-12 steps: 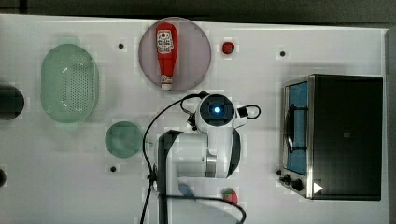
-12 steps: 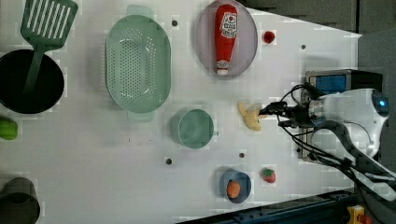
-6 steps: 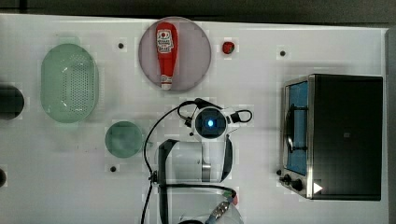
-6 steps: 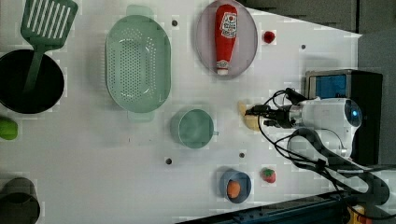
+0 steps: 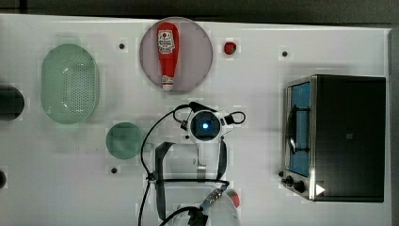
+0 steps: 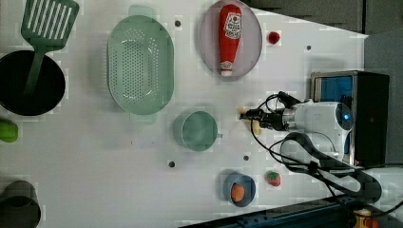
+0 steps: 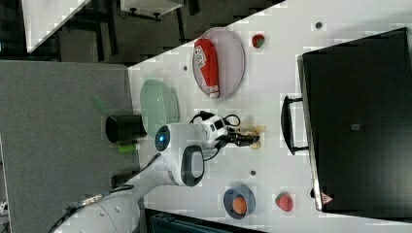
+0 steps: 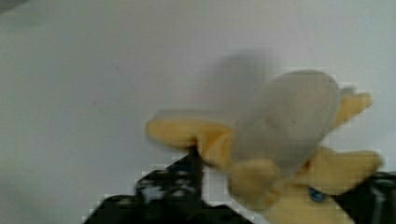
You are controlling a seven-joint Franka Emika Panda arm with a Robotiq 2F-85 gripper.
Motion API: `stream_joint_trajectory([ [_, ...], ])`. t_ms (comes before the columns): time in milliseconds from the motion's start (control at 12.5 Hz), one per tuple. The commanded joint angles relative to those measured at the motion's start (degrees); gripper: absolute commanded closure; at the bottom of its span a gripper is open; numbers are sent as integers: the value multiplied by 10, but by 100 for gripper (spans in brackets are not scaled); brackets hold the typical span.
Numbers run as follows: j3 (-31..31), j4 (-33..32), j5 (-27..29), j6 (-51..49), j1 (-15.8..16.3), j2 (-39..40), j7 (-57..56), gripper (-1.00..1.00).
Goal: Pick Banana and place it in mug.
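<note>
Top view: the arm's wrist housing sits directly over the work point, so the banana lies beneath it. The mug (image 5: 124,140) stands on the white table (image 5: 56,188) towards the top view's left of the wrist, near and unobstructed. The short run between them suits a brief carry. The ketchup bottle (image 5: 167,54) lies on the pink plate (image 5: 200,52), clear of that path.

Left view: the gripper (image 6: 252,116) points almost straight down at the table, and its dark fingers bracket the pale banana (image 6: 255,127). The banana rests on the table just beside the mug, on the left view's right of it. The colander (image 6: 140,64) and the blue dish (image 6: 240,189) stand apart from the route.

Right view: the gripper (image 7: 248,139) is low at the banana (image 7: 252,130), which lies between the arm and the oven's (image 7: 359,116) handle. The low approach is presumably chosen because the toy lies flat.

Wrist view: the banana (image 8: 280,140), a peeled plush with yellow flaps, is seen close, with a dark finger (image 8: 187,182) at its near flap. The jaws stand part-way closed around the toy. Whether they already bear on it firmly, I cannot tell. The banana rests on the table, not lifted
</note>
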Motion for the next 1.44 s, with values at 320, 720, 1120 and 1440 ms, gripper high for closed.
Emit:
stream_joint_trajectory([
  [320, -3, 2, -3, 6, -5, -18, -15, 28],
  [720, -8, 7, -2, -24, -8, -81, -14, 28],
  [1120, -17, 73, -2, -302, -15, -227, -14, 28],
  [1440, -2, 160, -1, -463, -10, -293, -2, 28],
])
